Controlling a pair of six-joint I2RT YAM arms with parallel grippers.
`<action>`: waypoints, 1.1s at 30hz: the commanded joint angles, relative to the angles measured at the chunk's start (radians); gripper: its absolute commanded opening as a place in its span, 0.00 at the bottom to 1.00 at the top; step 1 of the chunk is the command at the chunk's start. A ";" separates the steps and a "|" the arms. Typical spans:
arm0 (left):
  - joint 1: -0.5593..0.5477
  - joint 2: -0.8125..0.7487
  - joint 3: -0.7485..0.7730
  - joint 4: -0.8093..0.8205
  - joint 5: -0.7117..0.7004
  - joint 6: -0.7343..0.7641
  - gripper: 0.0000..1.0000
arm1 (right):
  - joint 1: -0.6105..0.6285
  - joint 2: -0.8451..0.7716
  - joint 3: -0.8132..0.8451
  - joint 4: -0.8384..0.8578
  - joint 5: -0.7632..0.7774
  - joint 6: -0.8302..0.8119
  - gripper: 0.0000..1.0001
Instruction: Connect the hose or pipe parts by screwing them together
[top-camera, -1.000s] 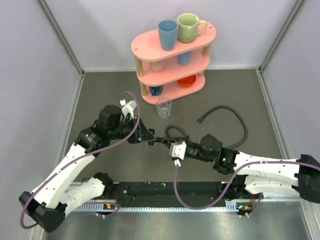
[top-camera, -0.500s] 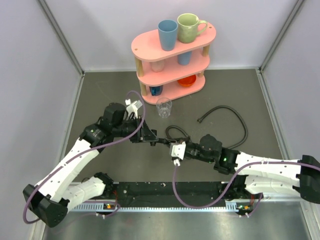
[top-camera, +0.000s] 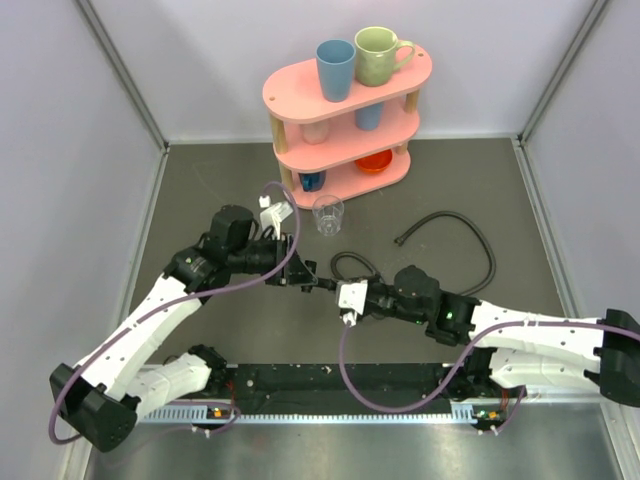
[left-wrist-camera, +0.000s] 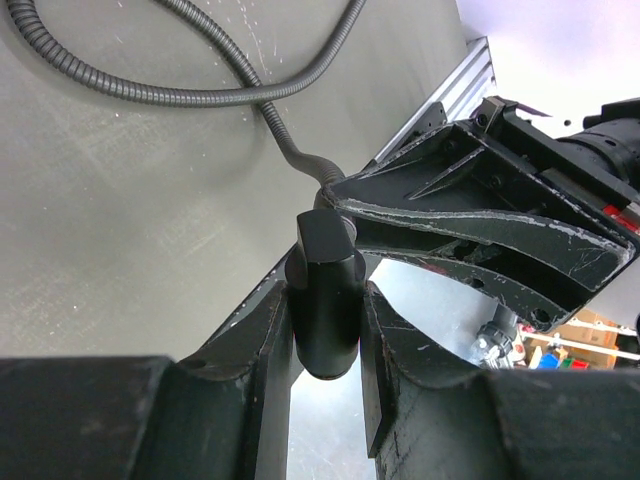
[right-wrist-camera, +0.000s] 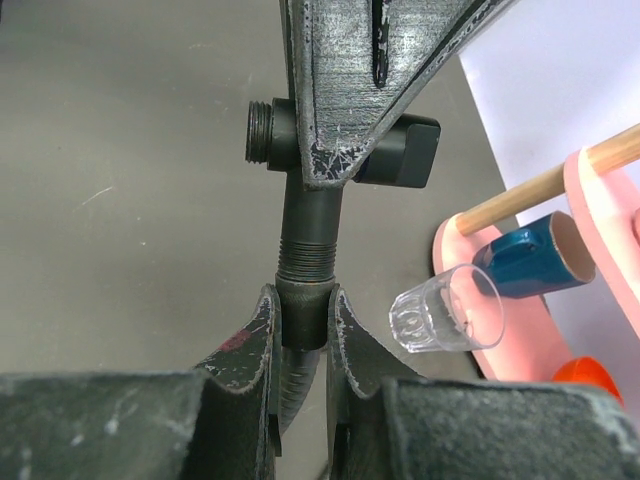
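my left end effector is clenching a black fitting; my right end effector is clenching the threaded hose end, which is touching that fitting.

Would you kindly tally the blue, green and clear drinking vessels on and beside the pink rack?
Blue: 3 (top-tier cup, middle-tier cup, bottom-tier cup)
Green: 1 (mug)
Clear: 1 (glass)
Total: 5
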 joint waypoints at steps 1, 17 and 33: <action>-0.020 -0.002 -0.027 0.204 0.109 0.073 0.00 | 0.023 0.014 0.121 0.126 -0.211 0.038 0.00; -0.023 -0.032 -0.158 0.440 0.198 0.219 0.00 | -0.100 0.091 0.221 0.061 -0.475 0.178 0.00; -0.031 -0.043 -0.225 0.511 0.316 0.387 0.00 | -0.241 0.124 0.234 0.112 -0.687 0.313 0.00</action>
